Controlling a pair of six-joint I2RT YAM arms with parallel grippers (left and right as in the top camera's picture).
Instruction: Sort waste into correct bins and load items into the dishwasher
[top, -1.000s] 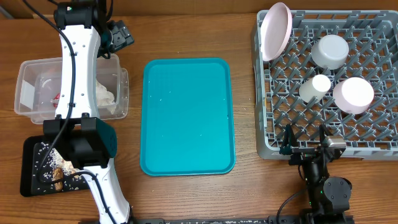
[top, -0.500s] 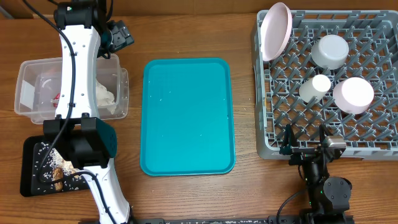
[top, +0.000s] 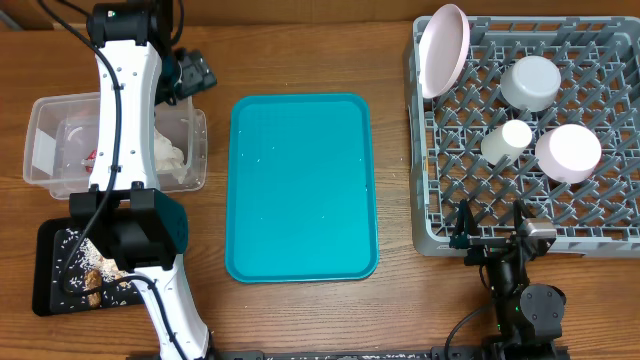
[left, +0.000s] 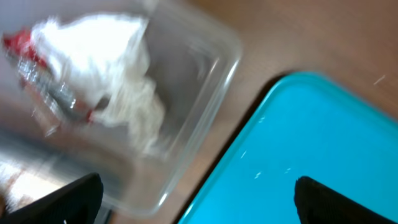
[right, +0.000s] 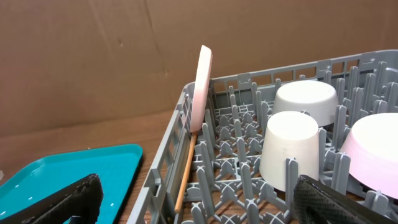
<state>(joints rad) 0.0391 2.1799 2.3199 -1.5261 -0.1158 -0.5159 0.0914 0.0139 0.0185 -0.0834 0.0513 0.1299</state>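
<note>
napkins (left: 118, 93): crumpled white, red scrap, in clear tub (left: 208, 74) | left pincer (left: 196, 199), right pincer (right: 193, 205): open, empty

A teal serving tray (top: 303, 186) lies flat on the wooden table (top: 300, 50).

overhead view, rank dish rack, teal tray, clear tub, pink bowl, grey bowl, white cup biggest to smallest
1. dish rack
2. teal tray
3. clear tub, partly under the left arm
4. pink bowl and grey bowl, about alike, not ranked
5. white cup
</note>
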